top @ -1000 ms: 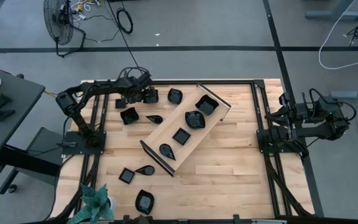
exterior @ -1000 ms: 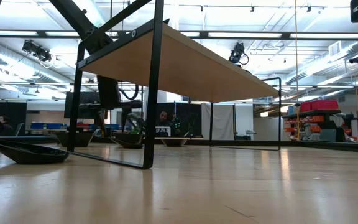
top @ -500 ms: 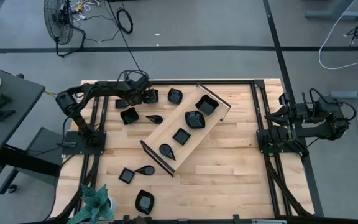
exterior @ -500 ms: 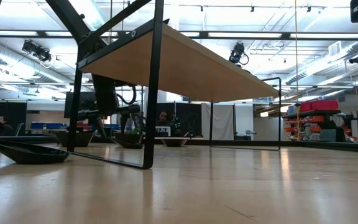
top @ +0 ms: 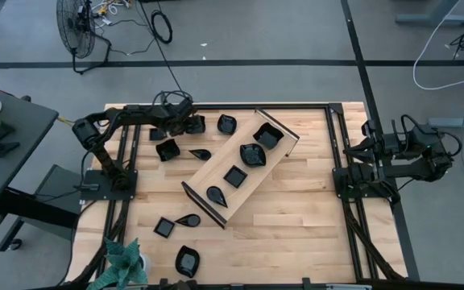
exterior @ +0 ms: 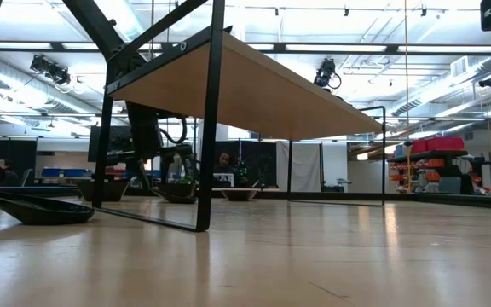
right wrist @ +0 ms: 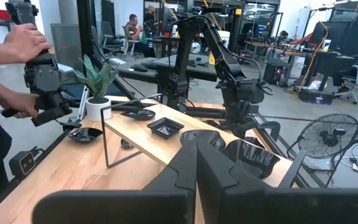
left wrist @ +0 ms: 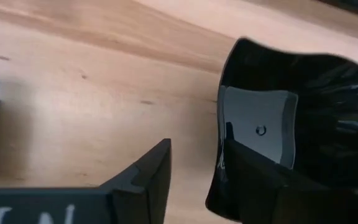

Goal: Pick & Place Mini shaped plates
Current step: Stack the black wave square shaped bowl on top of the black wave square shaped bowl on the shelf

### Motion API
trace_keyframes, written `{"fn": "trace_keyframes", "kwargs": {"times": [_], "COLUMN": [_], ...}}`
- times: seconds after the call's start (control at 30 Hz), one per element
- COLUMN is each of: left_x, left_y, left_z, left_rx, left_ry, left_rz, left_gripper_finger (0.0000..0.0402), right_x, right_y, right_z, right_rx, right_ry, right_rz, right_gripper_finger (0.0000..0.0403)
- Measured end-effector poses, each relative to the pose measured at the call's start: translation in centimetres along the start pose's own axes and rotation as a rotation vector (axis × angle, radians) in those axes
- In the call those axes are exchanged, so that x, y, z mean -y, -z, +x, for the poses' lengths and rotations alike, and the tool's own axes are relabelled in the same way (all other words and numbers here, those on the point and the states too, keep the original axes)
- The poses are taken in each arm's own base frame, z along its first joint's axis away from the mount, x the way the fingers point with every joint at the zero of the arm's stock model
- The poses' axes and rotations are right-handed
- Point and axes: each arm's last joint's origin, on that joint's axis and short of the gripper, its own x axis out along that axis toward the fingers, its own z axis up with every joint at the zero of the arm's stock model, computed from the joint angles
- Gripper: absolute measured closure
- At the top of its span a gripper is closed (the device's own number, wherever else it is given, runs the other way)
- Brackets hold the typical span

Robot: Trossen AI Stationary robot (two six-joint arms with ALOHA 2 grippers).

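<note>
No readable text, label, number or sign in any view, except white handwritten letters on the left gripper.

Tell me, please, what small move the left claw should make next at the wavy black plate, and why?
Probably finish closing. In the left wrist view the left claw straddles the near rim of the wavy-rimmed plate, one finger inside, the other on the bare table, with a gap left. Then lift toward the wooden tray.

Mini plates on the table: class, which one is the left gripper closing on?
The wavy-rimmed square plate at the table's far left corner. The left gripper straddles its rim, one finger inside. The other loose plates have no gripper near them.
</note>
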Motion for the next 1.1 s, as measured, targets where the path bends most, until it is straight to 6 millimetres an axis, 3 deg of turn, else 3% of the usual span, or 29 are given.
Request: {"fn": "trace_keyframes", "kwargs": {"times": [1.1], "left_x": [0.67], "left_y": [0.45], "left_z": [-0.21], "left_rx": [0.043], "left_ry": [0.023], "left_rz": [0.047], "left_gripper_finger": [0.039], "right_x": [0.0], "right_y": [0.0], "right_z": [0.0], "right_rx": [0.0], "right_ry": [0.0], "right_rz": [0.0], "right_gripper_finger": [0.0392]}}
